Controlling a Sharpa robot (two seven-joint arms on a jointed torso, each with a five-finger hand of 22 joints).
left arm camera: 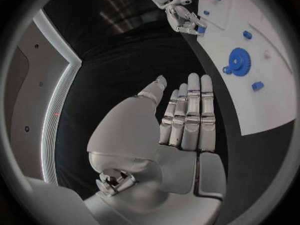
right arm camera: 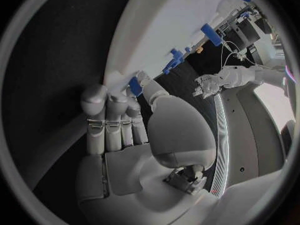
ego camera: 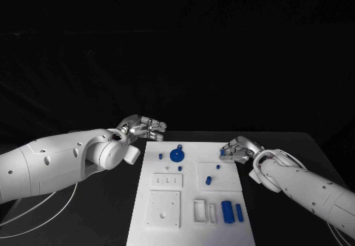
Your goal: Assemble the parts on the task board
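The white task board (ego camera: 148, 230) lies along the middle of the black table. On it are a blue gear (ego camera: 176, 154) (left arm camera: 237, 62), a short blue peg (ego camera: 208, 180) on a raised square, and two blue cylinders (ego camera: 227, 211) near the front. My right hand (ego camera: 238, 148) (left arm camera: 183, 19) is at the board's far right edge. It pinches a small blue part (right arm camera: 134, 86) (ego camera: 222, 151) between thumb and fingertips. My left hand (ego camera: 144, 128) (left arm camera: 184, 115) hovers off the board's far left corner, fingers stretched out, holding nothing.
White raised blocks sit on the board: a slotted one (ego camera: 167, 180), a larger square plate (ego camera: 163, 208) and a narrow holder (ego camera: 199, 211). A white cable (ego camera: 44, 218) loops on the table at the near left. Bare black table lies on both sides of the board.
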